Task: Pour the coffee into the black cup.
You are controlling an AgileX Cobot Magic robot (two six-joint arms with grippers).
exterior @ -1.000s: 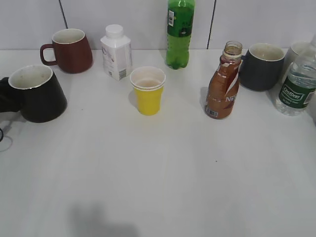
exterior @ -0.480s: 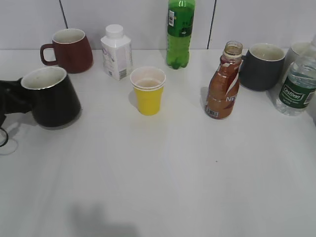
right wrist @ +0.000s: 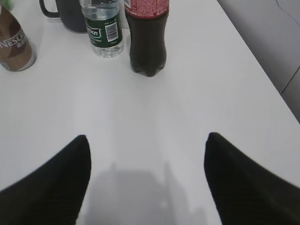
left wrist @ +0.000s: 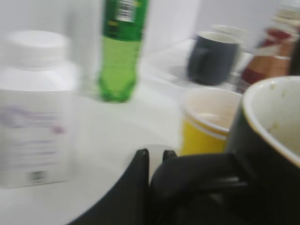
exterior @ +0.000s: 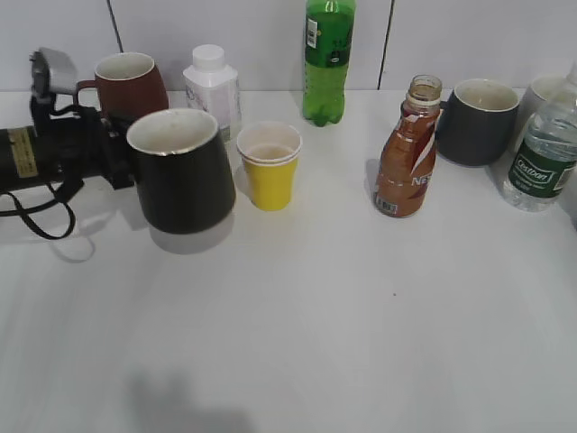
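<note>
The black cup (exterior: 180, 171), glossy with a whitish inside, is upright just left of the yellow paper cup. My left gripper (exterior: 115, 161) is shut on its handle from the left. In the left wrist view the jaws (left wrist: 155, 154) pinch the black handle (left wrist: 197, 176), and the cup's rim (left wrist: 262, 117) fills the right side. The coffee bottle (exterior: 407, 162), uncapped, with a brown label, stands right of centre. It also shows in the right wrist view (right wrist: 14, 42). My right gripper (right wrist: 146, 140) is open and empty over bare table, out of the exterior view.
A yellow paper cup (exterior: 270, 167) stands between the cup and the coffee. A maroon mug (exterior: 131, 90), white bottle (exterior: 213, 95) and green soda bottle (exterior: 328, 59) line the back. A dark grey mug (exterior: 478, 122) and water bottle (exterior: 541, 158) stand at right, with a cola bottle (right wrist: 146, 37) beside them.
My left gripper has carried the black cup from the table's left edge to the right, up next to the yellow paper cup. The arm now shows in the exterior view.
</note>
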